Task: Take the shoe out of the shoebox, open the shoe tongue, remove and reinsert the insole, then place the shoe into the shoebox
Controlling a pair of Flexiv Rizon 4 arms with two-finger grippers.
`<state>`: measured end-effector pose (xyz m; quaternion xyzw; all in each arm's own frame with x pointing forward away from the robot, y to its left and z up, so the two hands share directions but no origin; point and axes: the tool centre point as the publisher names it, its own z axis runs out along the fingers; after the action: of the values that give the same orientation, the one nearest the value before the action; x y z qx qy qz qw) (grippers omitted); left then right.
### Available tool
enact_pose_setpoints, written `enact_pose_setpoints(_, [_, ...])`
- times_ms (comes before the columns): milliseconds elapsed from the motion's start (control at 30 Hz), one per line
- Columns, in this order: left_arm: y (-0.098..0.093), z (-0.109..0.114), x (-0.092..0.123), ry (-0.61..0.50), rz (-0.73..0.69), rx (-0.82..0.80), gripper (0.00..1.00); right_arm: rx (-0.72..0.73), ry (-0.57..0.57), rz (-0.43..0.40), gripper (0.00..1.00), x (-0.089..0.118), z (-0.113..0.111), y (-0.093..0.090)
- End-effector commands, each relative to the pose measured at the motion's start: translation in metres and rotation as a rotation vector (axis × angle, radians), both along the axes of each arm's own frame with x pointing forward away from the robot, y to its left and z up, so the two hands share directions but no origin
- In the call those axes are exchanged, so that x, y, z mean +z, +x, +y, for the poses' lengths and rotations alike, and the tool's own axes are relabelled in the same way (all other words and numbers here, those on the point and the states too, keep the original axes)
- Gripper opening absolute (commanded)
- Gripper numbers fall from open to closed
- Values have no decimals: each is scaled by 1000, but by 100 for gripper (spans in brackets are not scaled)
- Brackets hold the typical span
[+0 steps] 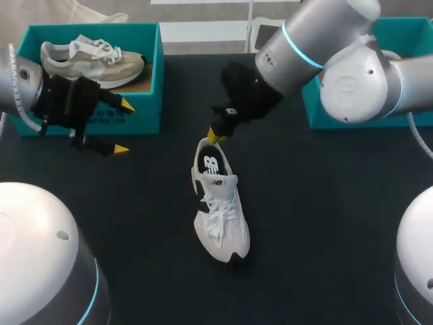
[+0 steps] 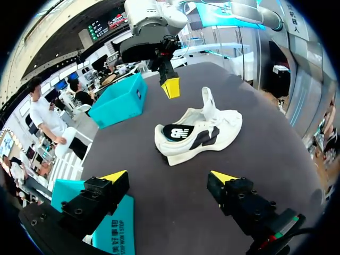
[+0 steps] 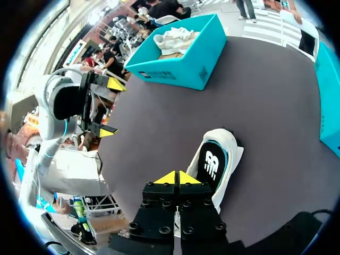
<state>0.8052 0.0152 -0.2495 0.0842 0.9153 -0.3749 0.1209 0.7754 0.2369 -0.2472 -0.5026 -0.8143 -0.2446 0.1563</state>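
1. Bench (image 1: 325,223): a dark surface that carries all items listed below.

2. Shoebox (image 1: 145,118): teal, at the far left of the bench. A second shoe (image 1: 91,61) lies inside it. A second teal box (image 1: 318,112) stands at the far right, partly behind the right arm.

3. Shoe (image 1: 218,203): white, standing on its sole at the middle of the bench, outside both boxes. Its long axis runs roughly front to back. The heel points away from the robot and the toe points toward it. The tongue (image 2: 207,101) is pulled upright and the laces are loose.

4. Insole (image 1: 211,164): dark, seated inside the shoe and exposed at the heel opening.

5. Right end effector (image 1: 214,135): fingers together and holding nothing, just beyond the heel. No contact with the shoe is evident. The insole lies directly ahead of it, toward the robot, so this arm is by far the nearer. It is judged the natural one for any reach into the heel opening, and its fingers would need to part first.

6. Left end effector (image 1: 124,126): fingers wide apart and empty, just in front of the shoebox wall, well apart from the shoe.

7. Markings: a white logo is printed on the insole and a smaller mark on the tongue. Dark print runs along the shoebox's front wall. None of these is transcribed here.
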Motion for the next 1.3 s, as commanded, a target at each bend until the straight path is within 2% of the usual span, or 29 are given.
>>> enact_pose_setpoints(33, [-1,0,0,3,0,0,100,-66,-325,-99,0,5,4,1])
enact_pose_setpoints(367, [-1,0,0,3,0,0,100,-66,-325,-99,0,5,4,1])
enact_pose_setpoints(467, [-1,0,0,3,0,0,100,-128,-425,-99,0,-3,8,-1])
enact_pose_setpoints(667, [-1,0,0,3,0,0,100,-214,-498,-82,0,-23,18,-4])
enact_pose_setpoints(733, [-1,0,0,3,0,0,100,-251,-491,-83,0,-33,21,-4])
enact_pose_setpoints(800, [-1,0,0,3,0,0,100,-275,-531,-87,0,-45,23,-5])
enact_pose_setpoints(900, [-1,0,0,3,0,0,100,-331,-535,-106,0,-61,25,-5])
enact_pose_setpoints(1033, [-1,0,0,3,0,0,100,-360,-516,-81,0,-83,23,-7])
enact_pose_setpoints(1300, [-1,0,0,3,0,0,100,-395,-517,-66,0,-90,9,-13])
